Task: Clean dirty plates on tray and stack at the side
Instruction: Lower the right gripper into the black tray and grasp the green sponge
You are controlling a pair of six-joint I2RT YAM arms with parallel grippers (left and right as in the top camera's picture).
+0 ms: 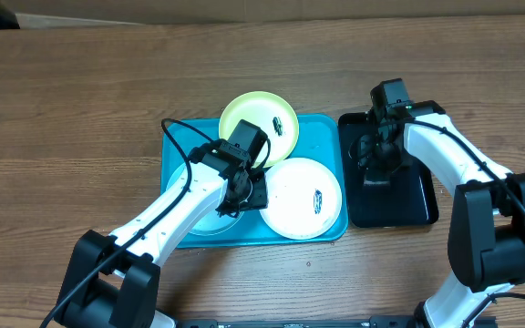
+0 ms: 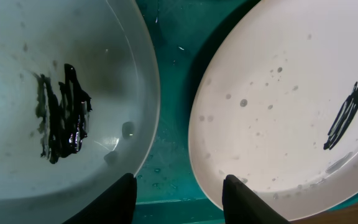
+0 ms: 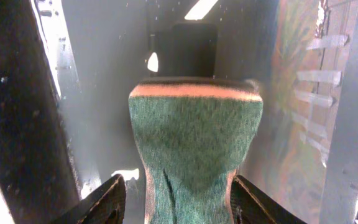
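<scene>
Above the tray [image 1: 324, 135], the left gripper [image 2: 179, 182] is being held open between the light blue plate [image 2: 55, 143] and white plate [image 2: 278, 93]; the sponge [image 3: 194, 130] is being clamped by the right gripper [image 3: 178, 183] over the black tray [image 1: 417, 196].

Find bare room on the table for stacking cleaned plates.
Free: table left of the turquoise tray, and the far strip beyond both trays. Crowded: that tray, filled by green plate, white plate, blue plate; black tray under the right gripper.

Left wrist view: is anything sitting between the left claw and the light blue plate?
Nothing visible does. The open left claw hangs above the strip of tray between the light blue plate and the white plate.
</scene>
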